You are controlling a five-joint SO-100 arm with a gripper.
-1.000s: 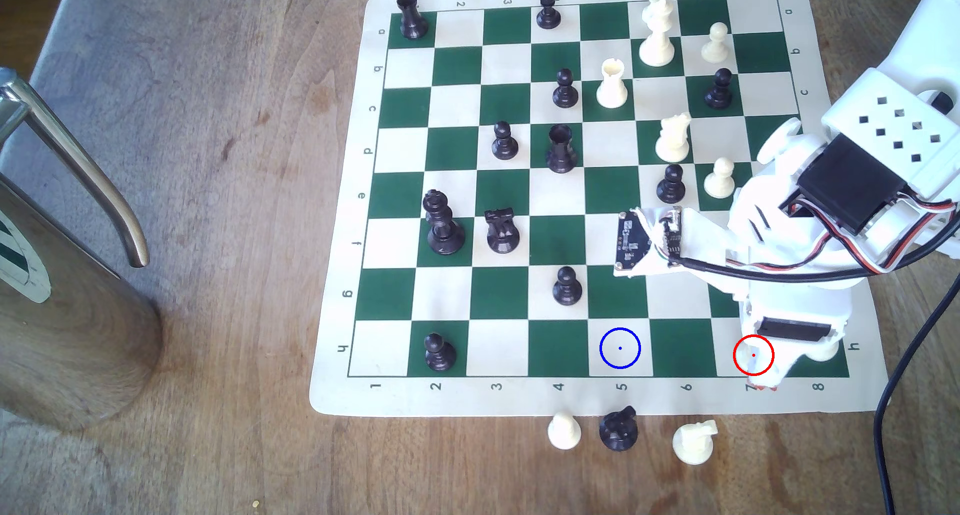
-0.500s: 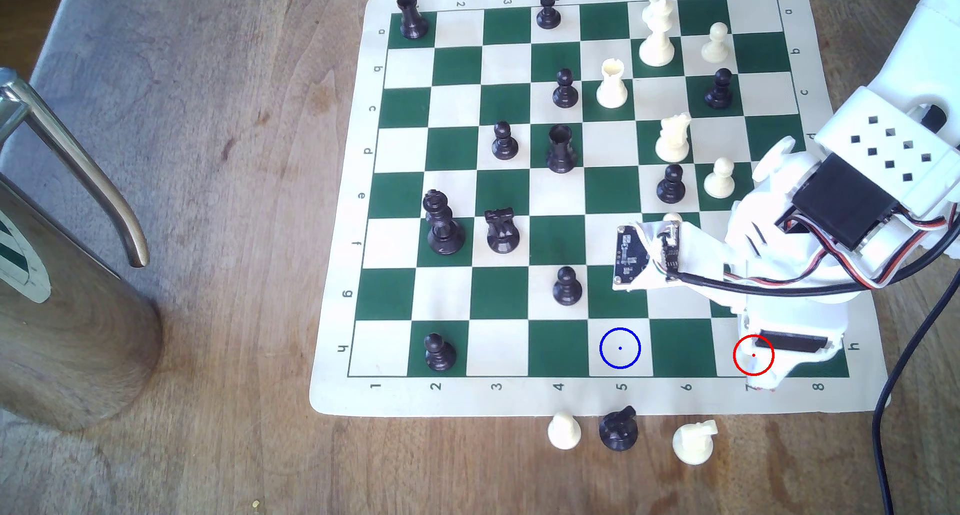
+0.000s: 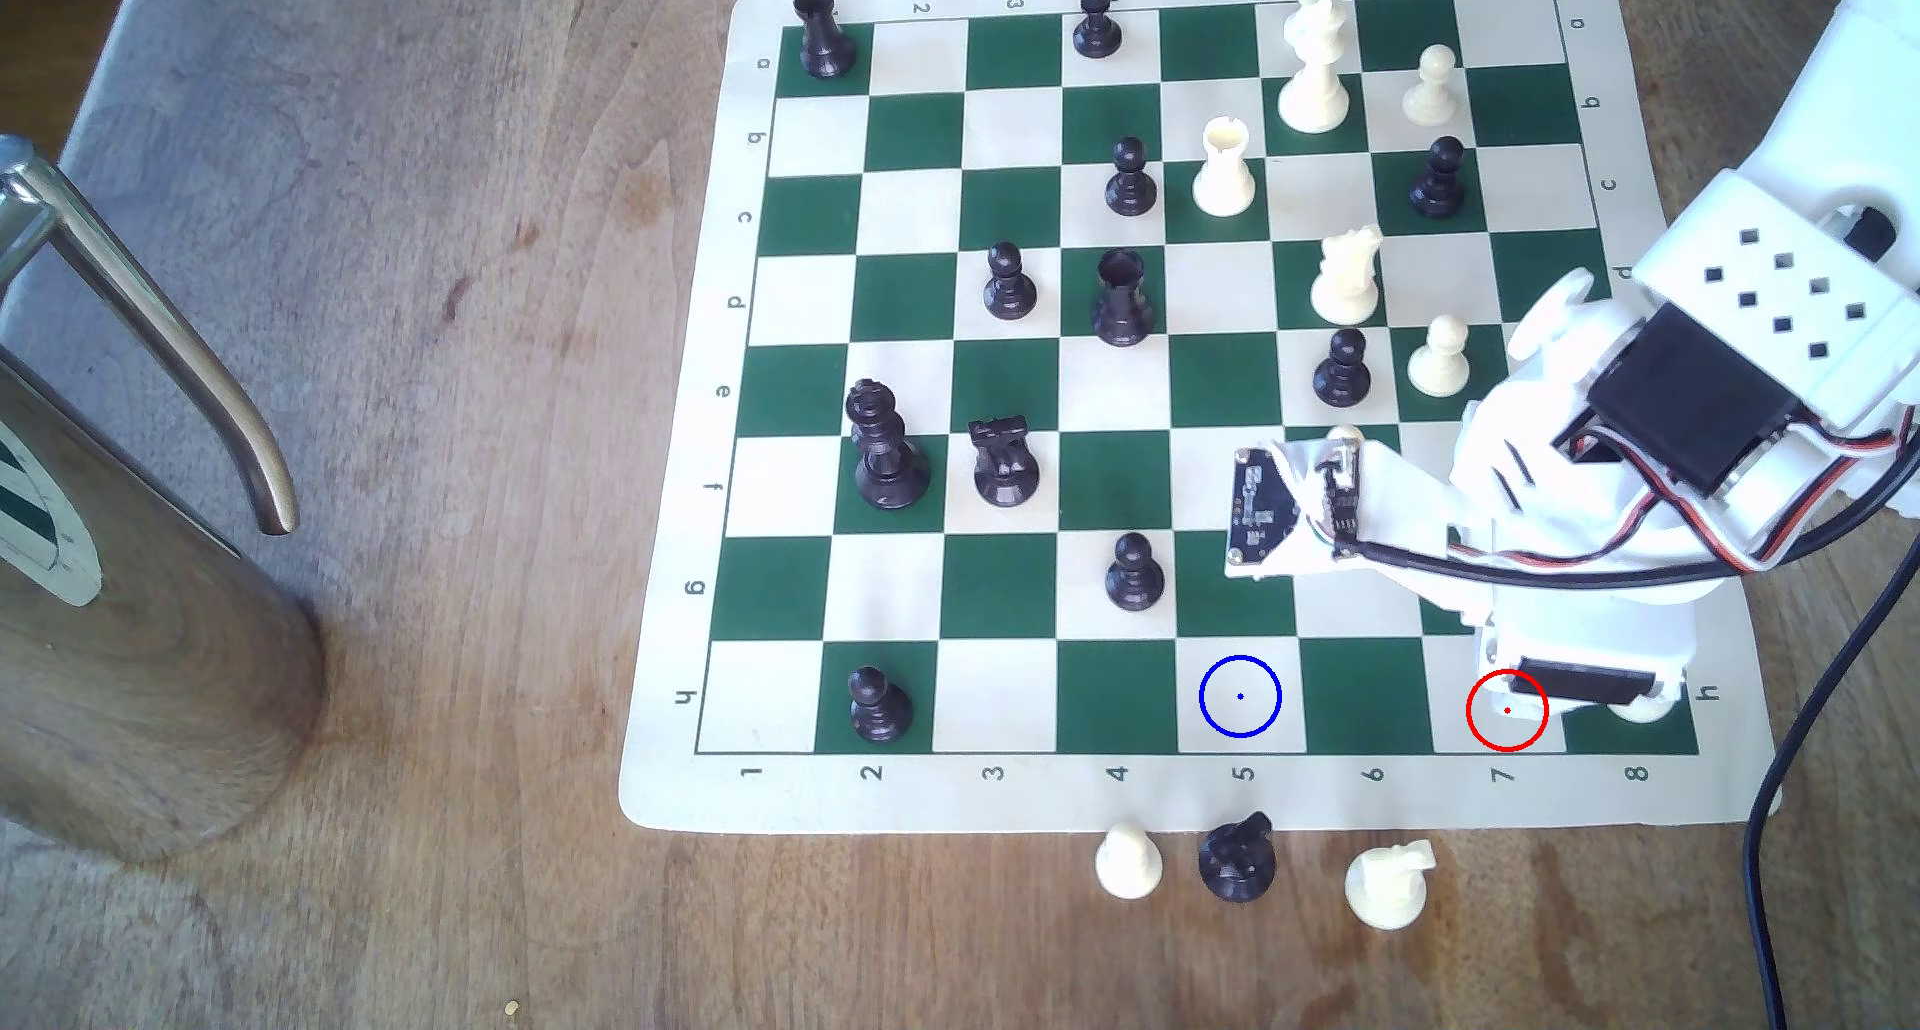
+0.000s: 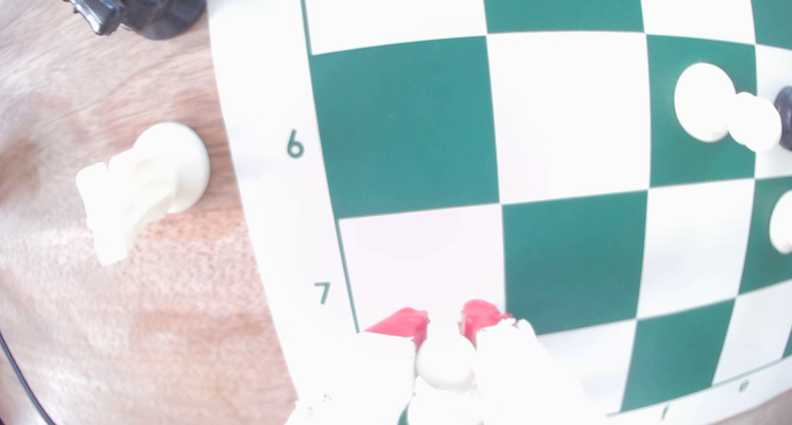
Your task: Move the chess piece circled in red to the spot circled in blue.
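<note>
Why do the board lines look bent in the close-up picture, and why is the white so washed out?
Wrist view: the lens curves the board lines, and glare blends the pawn into the gripper. Exterior view: lines stay straight, pieces sharp.

Ahead of the jaws we find bare squares: a cream one, a green one, then the blue-ringed square (image 3: 1240,696), with nothing standing along that row. On the jaws' outer side, just off the mat (image 4: 265,236), a white knight (image 4: 145,185), a black piece (image 4: 137,5) and a white pawn (image 3: 1127,864) line the route. On the inner side, a black pawn (image 3: 1132,573) stands diagonally beside the ringed square, and a cream pawn (image 4: 703,101) stands farther in.
</note>
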